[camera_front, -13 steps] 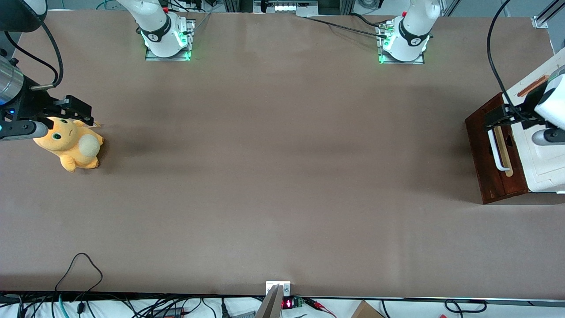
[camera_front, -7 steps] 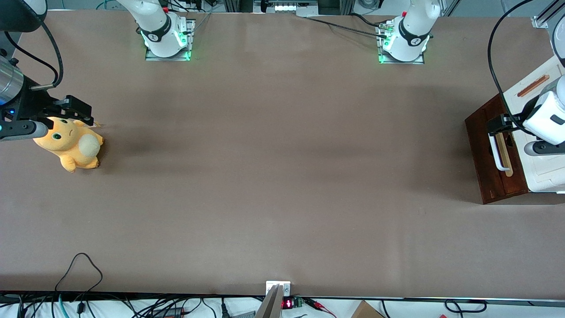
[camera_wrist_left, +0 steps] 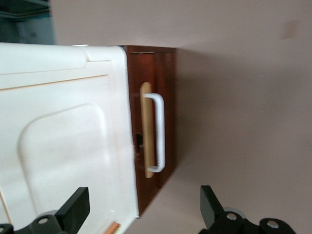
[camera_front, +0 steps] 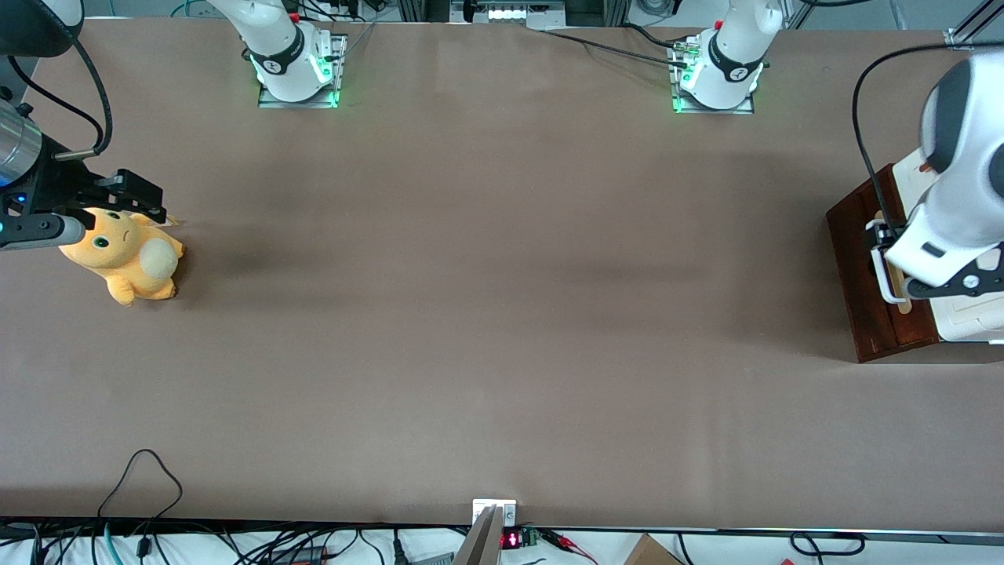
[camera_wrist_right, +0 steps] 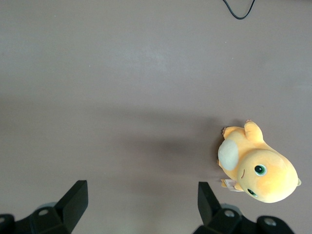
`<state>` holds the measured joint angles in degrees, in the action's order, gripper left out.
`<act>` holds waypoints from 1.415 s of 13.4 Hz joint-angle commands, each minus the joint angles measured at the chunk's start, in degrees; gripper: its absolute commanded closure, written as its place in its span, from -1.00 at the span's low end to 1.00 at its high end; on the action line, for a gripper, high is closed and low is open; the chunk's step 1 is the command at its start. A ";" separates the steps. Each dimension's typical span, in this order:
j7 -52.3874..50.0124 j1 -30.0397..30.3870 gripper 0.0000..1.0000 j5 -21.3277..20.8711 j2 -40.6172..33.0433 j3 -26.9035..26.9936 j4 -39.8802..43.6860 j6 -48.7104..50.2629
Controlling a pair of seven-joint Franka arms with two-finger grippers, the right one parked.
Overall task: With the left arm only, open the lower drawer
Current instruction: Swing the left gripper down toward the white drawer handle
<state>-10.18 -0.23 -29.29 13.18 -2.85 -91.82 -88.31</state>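
The lower drawer (camera_front: 855, 271) has a dark red-brown front with a white bar handle (camera_front: 884, 289) on a pale wood strip. It sits under the white cabinet (camera_front: 969, 318) at the working arm's end of the table. The glossy white left arm (camera_front: 953, 204) hangs over the cabinet and hides most of its gripper (camera_front: 878, 234), which is just above the handle's end farther from the front camera. In the left wrist view the gripper (camera_wrist_left: 144, 207) is open, with black fingers (camera_wrist_left: 78, 207) wide apart and nothing between them. The drawer front (camera_wrist_left: 168, 97) and handle (camera_wrist_left: 160, 131) lie ahead of it.
An orange plush toy (camera_front: 125, 255) lies toward the parked arm's end of the table and also shows in the right wrist view (camera_wrist_right: 258, 168). A small orange-brown strip (camera_wrist_left: 113, 228) sits on the white cabinet top (camera_wrist_left: 63, 136). A black cable loop (camera_front: 145, 471) lies near the table's front edge.
The left arm has swung over the cabinet toward the front camera, and its gripper has moved along above the handle. The drawer front has not moved.
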 commanded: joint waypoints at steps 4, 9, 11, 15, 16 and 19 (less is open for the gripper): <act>-13.70 -4.49 -1.00 -16.74 7.81 -2.07 -4.07 3.13; -19.68 -7.76 -1.00 -26.49 11.78 -2.07 -8.62 7.27; -23.29 -8.90 -1.00 -31.17 13.71 -2.07 -11.36 8.06; -30.15 -9.61 -1.00 -33.01 16.61 -2.07 -14.96 9.12; -31.64 -10.31 -1.00 -34.77 17.84 -2.07 -16.19 9.64; -34.20 -11.80 -1.00 -36.63 21.54 -1.99 -16.46 11.40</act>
<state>-42.92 -10.81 -63.99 33.19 -4.99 -108.33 -78.65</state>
